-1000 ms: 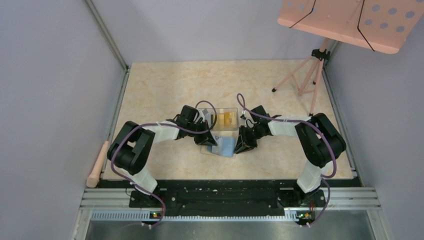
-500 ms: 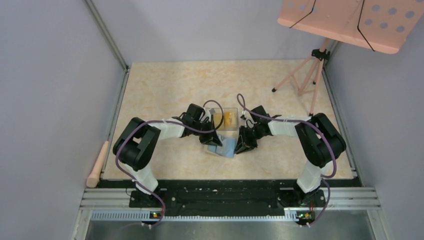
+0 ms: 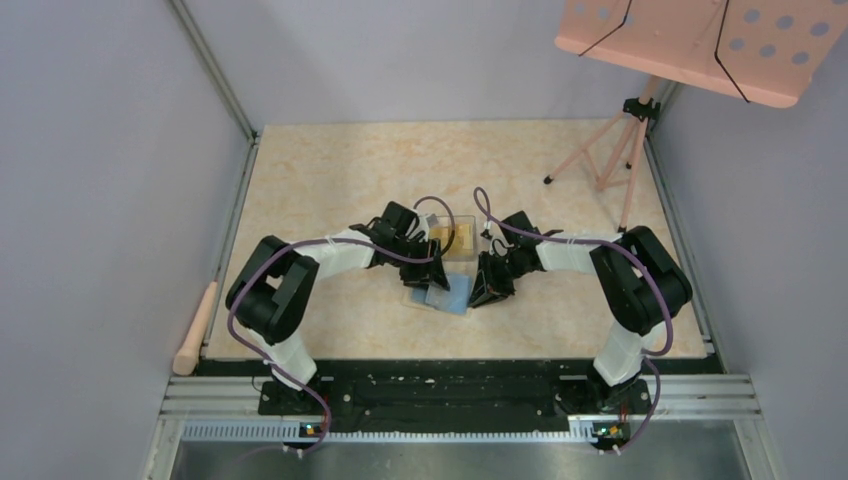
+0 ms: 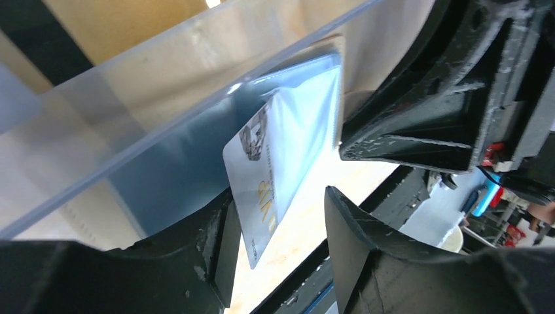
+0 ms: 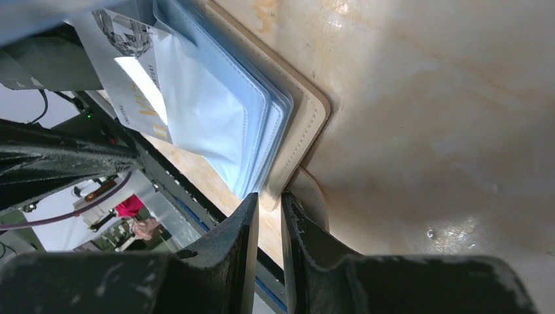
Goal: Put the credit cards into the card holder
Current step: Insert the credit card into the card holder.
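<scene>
At the far left we see a wooden handle (image 3: 195, 330) lying just off the left edge of the surface (image 3: 330, 170). From that edge inward the surface runs open as far as the middle, where both arms meet. Our left hand (image 4: 278, 212) stands open, its fingers (image 4: 213, 245) well apart on either side of a credit card (image 4: 262, 190) and gripping nothing. The card's long edge lies close against one finger, though we cannot tell if they touch. One end of the card is tucked into a clear blue pocket of the card holder (image 5: 307, 111); the other end sticks out. The holder lies open and flat, its tan border showing around the pockets, just in front of the clear box (image 3: 455, 240), which holds golden cards (image 3: 458, 238). Our right hand (image 5: 268, 203) is nearly closed, pinching the holder's tan edge. Further right the surface is open up to the tripod (image 3: 610, 150) of a pink music stand (image 3: 700, 40) at the far right corner.
</scene>
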Controlling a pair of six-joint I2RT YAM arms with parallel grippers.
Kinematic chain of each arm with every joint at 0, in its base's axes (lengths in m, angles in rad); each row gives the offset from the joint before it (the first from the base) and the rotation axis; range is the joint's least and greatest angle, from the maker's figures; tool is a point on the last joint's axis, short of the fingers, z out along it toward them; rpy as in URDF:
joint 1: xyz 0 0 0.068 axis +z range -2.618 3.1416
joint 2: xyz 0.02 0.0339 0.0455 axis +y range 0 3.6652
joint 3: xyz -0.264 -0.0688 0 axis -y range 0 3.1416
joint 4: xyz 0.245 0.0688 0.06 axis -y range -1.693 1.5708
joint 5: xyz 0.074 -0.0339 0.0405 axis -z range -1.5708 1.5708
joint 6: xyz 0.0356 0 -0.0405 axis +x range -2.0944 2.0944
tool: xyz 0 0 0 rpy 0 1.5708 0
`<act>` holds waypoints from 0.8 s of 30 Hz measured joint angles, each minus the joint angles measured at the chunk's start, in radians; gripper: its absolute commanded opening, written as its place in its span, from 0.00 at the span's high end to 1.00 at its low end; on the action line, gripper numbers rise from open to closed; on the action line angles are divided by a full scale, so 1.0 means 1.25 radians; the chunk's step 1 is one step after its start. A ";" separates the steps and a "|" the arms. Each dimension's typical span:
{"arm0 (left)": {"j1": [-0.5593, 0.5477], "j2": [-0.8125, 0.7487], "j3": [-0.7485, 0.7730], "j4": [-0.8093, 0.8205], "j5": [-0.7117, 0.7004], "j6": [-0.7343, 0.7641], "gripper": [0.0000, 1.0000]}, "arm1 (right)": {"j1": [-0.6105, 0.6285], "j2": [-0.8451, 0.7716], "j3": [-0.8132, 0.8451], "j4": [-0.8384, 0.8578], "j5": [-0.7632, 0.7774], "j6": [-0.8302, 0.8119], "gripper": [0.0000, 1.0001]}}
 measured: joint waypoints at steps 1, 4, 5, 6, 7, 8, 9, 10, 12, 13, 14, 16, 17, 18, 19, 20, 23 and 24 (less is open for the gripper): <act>-0.001 -0.001 0.004 -0.016 -0.012 0.006 0.46 | 0.000 0.000 0.000 0.000 0.000 0.000 0.81; -0.008 -0.001 0.022 -0.068 -0.055 0.017 0.46 | 0.000 0.000 0.000 0.000 0.000 0.000 0.81; -0.012 -0.001 0.027 -0.084 -0.069 0.020 0.46 | 0.000 0.000 0.000 0.000 0.000 0.000 0.81; -0.016 -0.001 0.032 -0.099 -0.082 0.022 0.46 | 0.000 0.000 0.000 0.000 0.000 0.000 0.81; -0.019 0.001 0.038 -0.115 -0.091 0.025 0.46 | 0.000 0.000 0.000 0.000 0.000 0.000 0.81; -0.023 0.003 0.042 -0.123 -0.099 0.027 0.46 | 0.000 0.000 0.000 0.000 0.001 0.000 0.81; -0.027 0.006 0.047 -0.129 -0.105 0.030 0.47 | 0.000 0.000 0.000 0.000 0.001 0.000 0.81; -0.031 0.009 0.051 -0.134 -0.108 0.031 0.47 | 0.000 0.000 0.000 -0.001 0.001 -0.001 0.81; -0.039 0.020 0.064 -0.142 -0.110 0.036 0.47 | 0.000 -0.002 0.002 -0.005 0.006 -0.005 0.81; -0.044 0.026 0.071 -0.143 -0.110 0.036 0.47 | 0.000 -0.006 0.002 -0.009 0.012 -0.007 0.81; -0.049 0.031 0.078 -0.143 -0.110 0.037 0.47 | 0.000 -0.009 0.002 -0.013 0.019 -0.009 0.81; -0.055 0.040 0.088 -0.143 -0.110 0.038 0.47 | 0.000 -0.015 0.006 -0.021 0.033 -0.015 0.81; -0.059 0.043 0.092 -0.143 -0.110 0.038 0.47 | 0.000 -0.017 0.009 -0.022 0.040 -0.019 0.80; -0.061 0.045 0.094 -0.143 -0.110 0.038 0.48 | 0.000 -0.020 0.013 -0.025 0.047 -0.021 0.80; -0.063 0.046 0.095 -0.142 -0.110 0.038 0.48 | 0.000 -0.022 0.017 -0.027 0.052 -0.023 0.80; -0.064 0.046 0.095 -0.143 -0.109 0.038 0.48 | 0.000 -0.025 0.020 -0.027 0.057 -0.026 0.80; -0.064 0.047 0.095 -0.140 -0.101 0.035 0.49 | 0.000 -0.027 0.026 -0.030 0.065 -0.029 0.80; -0.064 0.049 0.095 -0.137 -0.096 0.034 0.49 | 0.000 -0.027 0.026 -0.030 0.066 -0.030 0.80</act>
